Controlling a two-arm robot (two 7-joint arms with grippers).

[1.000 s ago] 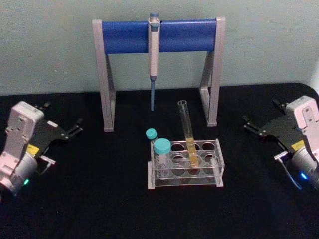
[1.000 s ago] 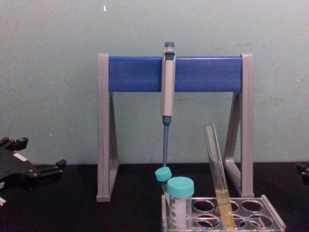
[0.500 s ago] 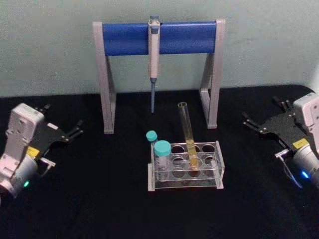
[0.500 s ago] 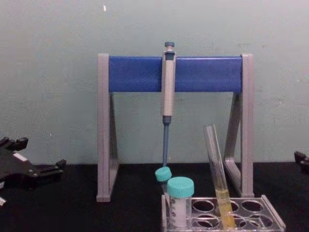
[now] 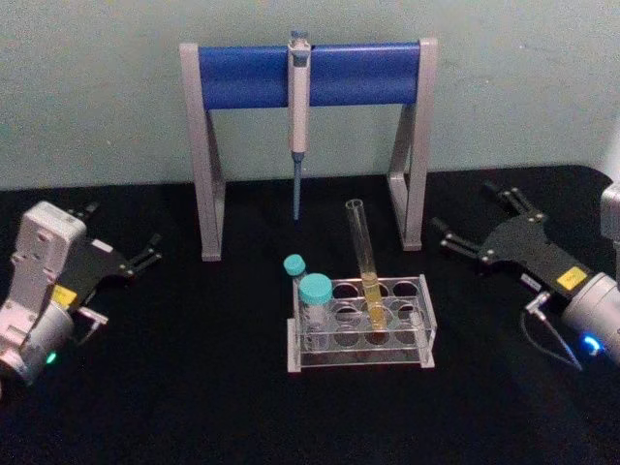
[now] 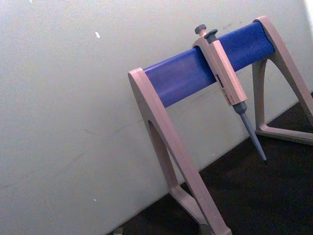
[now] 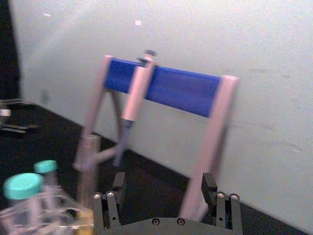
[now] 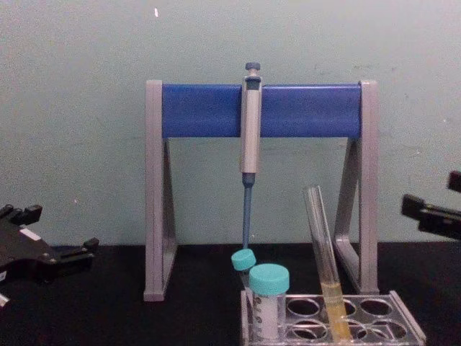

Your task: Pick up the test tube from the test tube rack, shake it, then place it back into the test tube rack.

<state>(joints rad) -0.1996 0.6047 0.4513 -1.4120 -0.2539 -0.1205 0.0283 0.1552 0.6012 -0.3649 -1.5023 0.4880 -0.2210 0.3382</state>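
Observation:
The test tube (image 5: 363, 254) is a long clear glass tube with yellow liquid in its lower part. It stands tilted in a middle hole of the clear test tube rack (image 5: 329, 359) at the table's centre, and also shows in the chest view as the tube (image 8: 323, 261) in the rack (image 8: 407, 322). My right gripper (image 5: 467, 209) is open, to the right of the rack and a little behind it, apart from the tube. In the right wrist view the blurred tube (image 7: 87, 165) is just left of its fingers. My left gripper (image 5: 124, 224) is open and parked far left.
Two teal-capped tubes (image 5: 313, 291) stand in the rack's left holes. Behind the rack is a grey-and-blue pipette stand (image 5: 310, 75) with a pipette (image 5: 297, 107) hanging from it. Black tabletop lies bare on both sides of the rack.
My right gripper has swung in from the right edge toward the rack and now points past it toward the pipette stand. The left arm, tube and rack have not moved.

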